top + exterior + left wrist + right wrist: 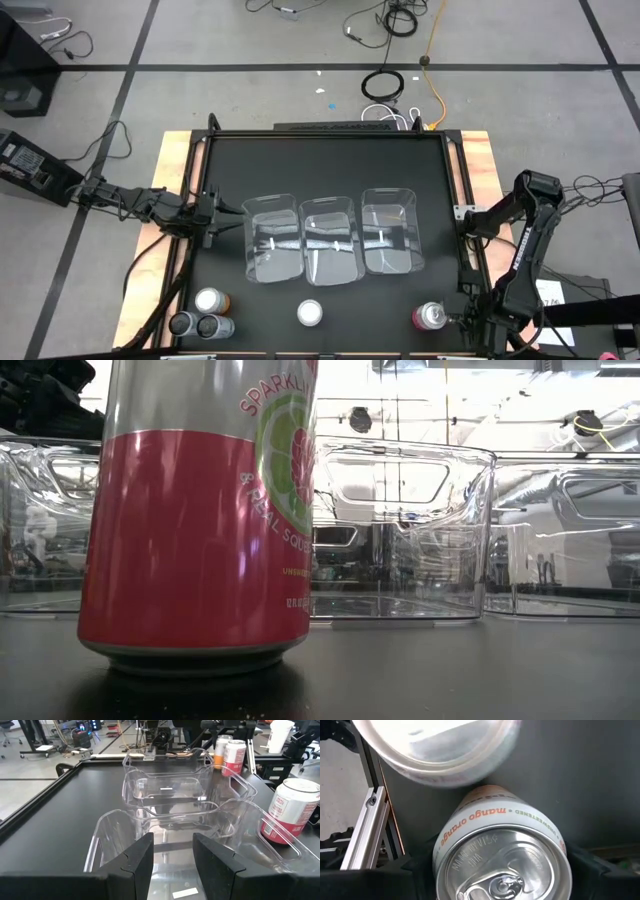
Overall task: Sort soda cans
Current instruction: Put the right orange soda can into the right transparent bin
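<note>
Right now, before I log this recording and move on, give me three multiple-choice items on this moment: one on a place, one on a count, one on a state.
1. The left gripper is
A. beside the left bin
B. over the group of cans
C. at the table's right edge

2. How many clear bins stand in the row?
A. two
B. three
C. four

3. The left gripper is
A. shut on a can
B. shut on a bin wall
C. open, holding nothing

Answers:
1 A: the high view shows it at that bin's outer side.
2 B: three stand side by side mid-table.
3 C: the left wrist view shows a bare gap between its fingers.
</note>
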`<state>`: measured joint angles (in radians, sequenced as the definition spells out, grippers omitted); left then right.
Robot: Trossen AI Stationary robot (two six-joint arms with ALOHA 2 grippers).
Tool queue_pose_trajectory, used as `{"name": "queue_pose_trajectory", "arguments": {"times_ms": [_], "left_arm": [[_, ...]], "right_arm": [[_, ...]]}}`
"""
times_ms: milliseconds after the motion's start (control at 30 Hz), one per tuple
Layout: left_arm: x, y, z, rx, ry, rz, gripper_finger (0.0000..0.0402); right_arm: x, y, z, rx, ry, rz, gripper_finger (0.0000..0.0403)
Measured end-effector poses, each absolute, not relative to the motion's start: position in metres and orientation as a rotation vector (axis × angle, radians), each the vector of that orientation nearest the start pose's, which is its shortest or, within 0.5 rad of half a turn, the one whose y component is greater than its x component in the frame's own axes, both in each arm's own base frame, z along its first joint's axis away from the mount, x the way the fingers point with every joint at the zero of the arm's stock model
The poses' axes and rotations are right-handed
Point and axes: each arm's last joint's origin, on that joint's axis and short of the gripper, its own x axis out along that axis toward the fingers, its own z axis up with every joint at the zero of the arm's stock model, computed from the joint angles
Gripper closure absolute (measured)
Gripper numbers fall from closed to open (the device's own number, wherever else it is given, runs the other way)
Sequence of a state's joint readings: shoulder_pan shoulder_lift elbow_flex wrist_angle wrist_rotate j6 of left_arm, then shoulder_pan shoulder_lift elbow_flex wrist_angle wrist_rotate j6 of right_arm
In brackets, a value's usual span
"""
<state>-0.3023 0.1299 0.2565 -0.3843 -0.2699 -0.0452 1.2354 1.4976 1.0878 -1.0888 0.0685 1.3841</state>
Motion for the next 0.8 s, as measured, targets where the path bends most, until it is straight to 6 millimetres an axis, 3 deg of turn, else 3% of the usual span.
{"name": "queue_pose_trajectory", "arguments": {"times_ms": [400,600,800], "left_arm": [[0.085,-0.018,0.204,0.028,0.248,-0.027,0.0253],[0.085,-0.018,0.204,0.028,0.248,-0.027,0.0253],[0.085,-0.018,0.204,0.036,0.249,-0.028,0.0253]], "right_arm": [[0.066,0.183,0.276,0.256,1.479,-0.214,0.0123],[0.056,0.149,0.301,0.396,1.460,-0.302,0.0123],[0.060,0.128,0.337,0.497,1.303,-0.312,0.0123]]}}
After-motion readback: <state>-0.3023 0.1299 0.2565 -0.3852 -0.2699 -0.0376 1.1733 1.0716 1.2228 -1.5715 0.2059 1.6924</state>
